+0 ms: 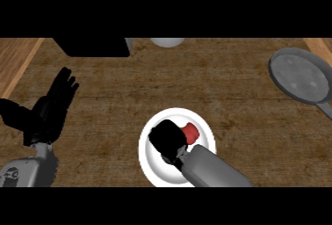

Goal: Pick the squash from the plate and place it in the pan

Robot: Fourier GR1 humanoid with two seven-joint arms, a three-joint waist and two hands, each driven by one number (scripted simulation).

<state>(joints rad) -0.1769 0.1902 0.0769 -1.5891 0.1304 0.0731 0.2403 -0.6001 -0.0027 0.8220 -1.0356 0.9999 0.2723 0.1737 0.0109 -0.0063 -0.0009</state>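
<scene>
While the red squash lies on the white plate at lower centre, the right robot hand sits over it, whether gripping I cannot tell, and the pan at upper right holds nothing, so lift and carry remain.

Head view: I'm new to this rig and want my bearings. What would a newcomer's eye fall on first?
The white plate at the lower middle stands out on the brown counter, with the black right hand over it, partly hiding a red squash. The grey pan lies at the upper right, and the left hand rests open at the left edge.
</scene>
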